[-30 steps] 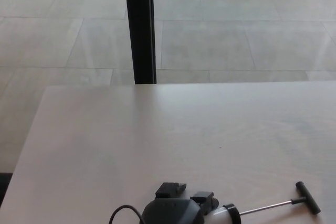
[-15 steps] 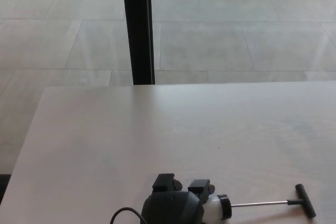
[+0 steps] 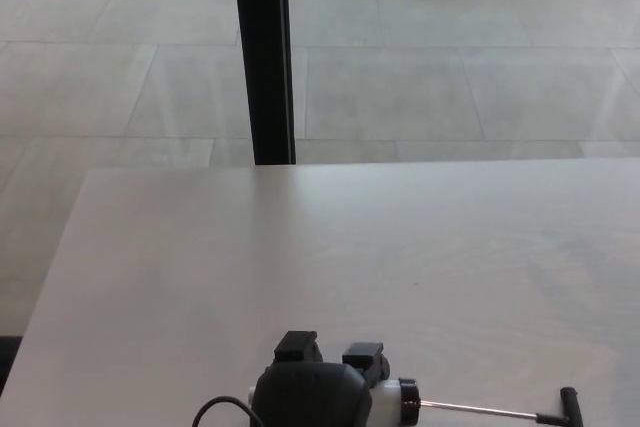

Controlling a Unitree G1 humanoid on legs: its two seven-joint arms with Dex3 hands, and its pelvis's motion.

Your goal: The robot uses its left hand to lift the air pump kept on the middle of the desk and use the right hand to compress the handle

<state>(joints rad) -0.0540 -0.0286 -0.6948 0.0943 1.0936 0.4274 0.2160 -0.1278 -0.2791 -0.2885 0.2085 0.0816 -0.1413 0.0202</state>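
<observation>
The air pump shows at the bottom edge of the head view: a white barrel [image 3: 385, 403] with a black collar, a thin metal rod [image 3: 478, 409] running right, and a black T-handle [image 3: 570, 405] partly cut off by the frame. My left hand [image 3: 312, 389] is wrapped over the barrel's left end, shut on it, with two black fingertips [image 3: 297, 346] sticking up behind. A black cable loops from the hand's left side. The rod is pulled far out of the barrel. My right hand does not show.
The pale desk [image 3: 300, 257] fills the lower half, its far edge near mid-frame and its left edge slanting down to the bottom left. Beyond it lie a grey tiled floor and a black vertical post [image 3: 262, 47].
My left hand has drawn the pump leftward and down toward the bottom edge. The T-handle has dropped to the frame's lower right corner. The view itself shifted only slightly.
</observation>
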